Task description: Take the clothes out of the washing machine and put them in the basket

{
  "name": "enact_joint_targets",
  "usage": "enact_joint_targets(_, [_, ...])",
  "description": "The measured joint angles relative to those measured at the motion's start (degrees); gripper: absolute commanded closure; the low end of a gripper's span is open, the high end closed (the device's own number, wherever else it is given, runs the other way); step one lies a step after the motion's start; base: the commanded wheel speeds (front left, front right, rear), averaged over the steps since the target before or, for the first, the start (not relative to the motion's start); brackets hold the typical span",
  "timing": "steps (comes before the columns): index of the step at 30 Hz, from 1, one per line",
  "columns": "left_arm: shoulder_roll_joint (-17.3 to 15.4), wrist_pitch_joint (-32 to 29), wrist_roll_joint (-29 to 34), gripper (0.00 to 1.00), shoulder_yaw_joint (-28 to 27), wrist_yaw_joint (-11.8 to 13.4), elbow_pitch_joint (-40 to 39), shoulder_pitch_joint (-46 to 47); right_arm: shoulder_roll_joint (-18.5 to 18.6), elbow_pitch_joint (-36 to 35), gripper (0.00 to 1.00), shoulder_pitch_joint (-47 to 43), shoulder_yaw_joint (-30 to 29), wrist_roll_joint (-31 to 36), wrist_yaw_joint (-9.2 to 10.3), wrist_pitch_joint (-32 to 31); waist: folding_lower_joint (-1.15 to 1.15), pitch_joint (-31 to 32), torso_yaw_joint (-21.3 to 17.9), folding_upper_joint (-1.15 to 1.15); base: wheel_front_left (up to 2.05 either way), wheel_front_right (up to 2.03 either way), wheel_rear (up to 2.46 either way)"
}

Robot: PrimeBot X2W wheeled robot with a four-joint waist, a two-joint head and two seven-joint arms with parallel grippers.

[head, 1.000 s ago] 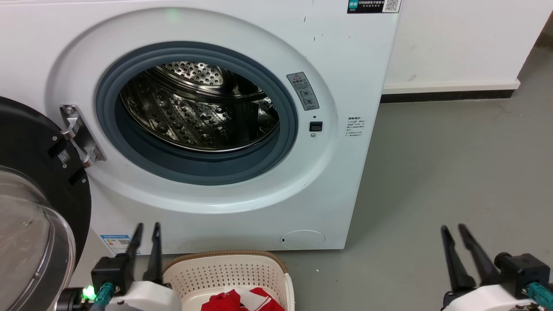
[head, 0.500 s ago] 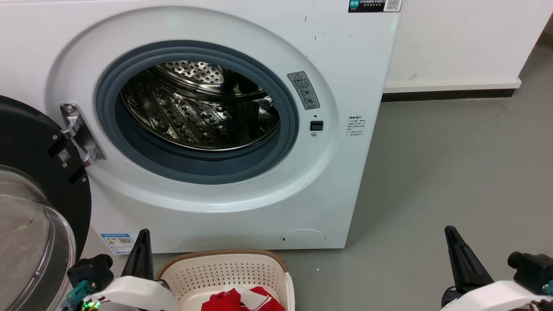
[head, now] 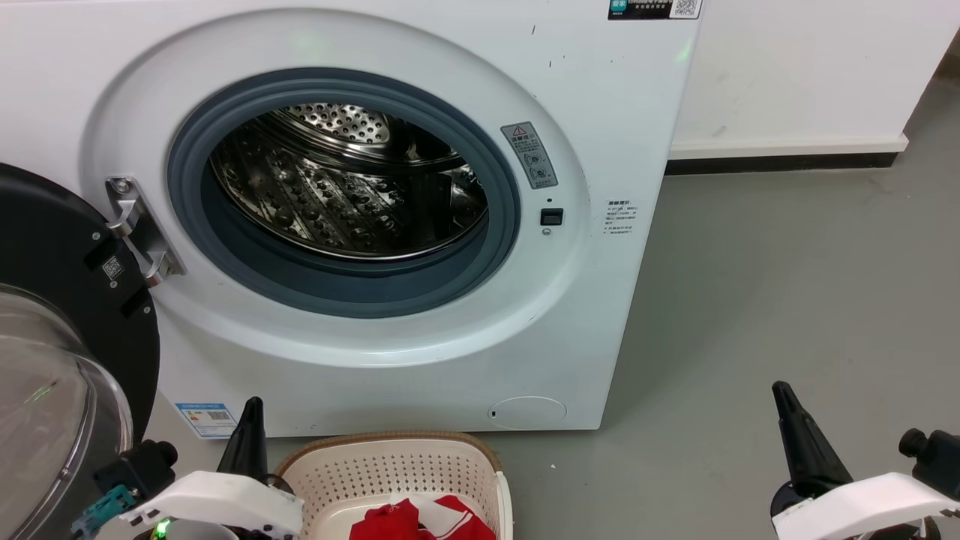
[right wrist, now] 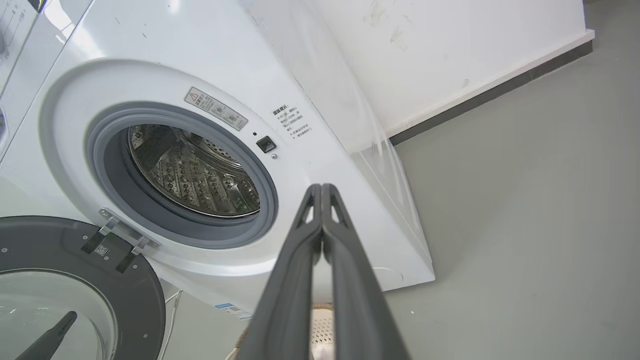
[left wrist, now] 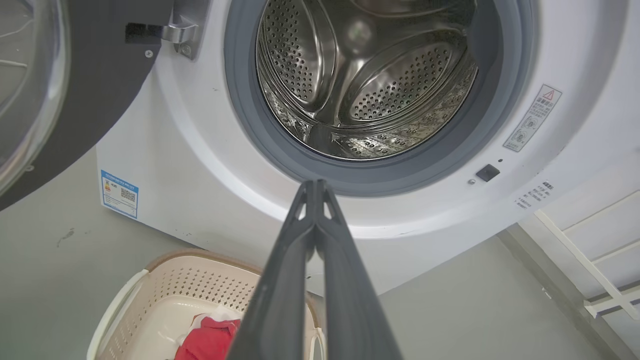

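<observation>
Left pincer and right pincer both clenched, tips touching.
I see the basket rim just right of the left one; open floor surrounds the right.

The mouth of the washing machine stands wide open, the steel drum unblocked inside the grey rubber seal. Its glass door is swung out to the left, crowding that side. The basket sits just below the front panel, red clothes lying low in it. Right of the machine the grey floor is open.
</observation>
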State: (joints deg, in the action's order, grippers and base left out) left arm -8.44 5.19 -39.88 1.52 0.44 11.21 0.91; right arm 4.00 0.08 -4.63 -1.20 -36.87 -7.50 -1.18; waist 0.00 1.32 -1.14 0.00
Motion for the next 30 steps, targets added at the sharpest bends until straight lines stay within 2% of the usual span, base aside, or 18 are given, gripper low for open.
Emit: enact_joint_targets(30, [2.11,-4.66,-21.21,1.0,-3.35,-3.08,1.18,1.93,0.52,5.6,1.0,3.93,-0.64,-23.57,0.0,-0.96,0.0,-0.47,0.35,0.0,0.0,0.0,0.0])
